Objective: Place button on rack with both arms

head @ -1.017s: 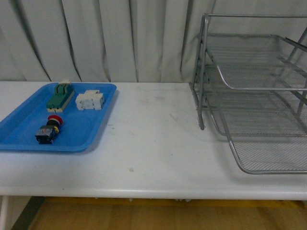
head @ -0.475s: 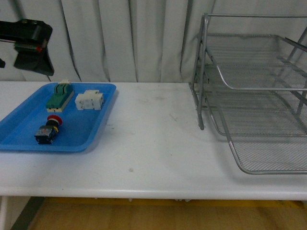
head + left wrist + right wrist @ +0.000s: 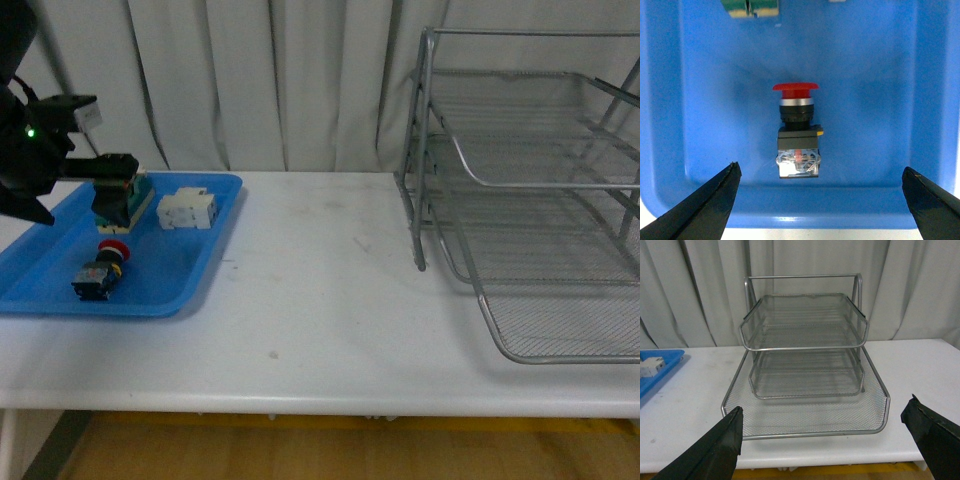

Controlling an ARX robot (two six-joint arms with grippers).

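the button (image 3: 797, 131) lies ungrasped in the blue tray (image 3: 865, 75); the rack (image 3: 805, 347) holds nothing. the left tool (image 3: 820, 170) above it and the right tool (image 3: 825, 407) gape wide, both empty.

Left arm (image 3: 30, 140): the front view's left edge cuts it off, so you see only its end section.
Green-and-cream block (image 3: 752, 6): the left gripper (image 3: 112, 218) covers most of it in the front view; the left wrist view shows you only a strip.
Button (image 3: 797, 130): the label on its body is too blurred to read.
Blue tray (image 3: 180, 270): its left corner runs out of the front view.
Rack (image 3: 520, 200): its right side is cut off in the front view.
Right gripper's fingers (image 3: 715, 450): you get only 2 tips.
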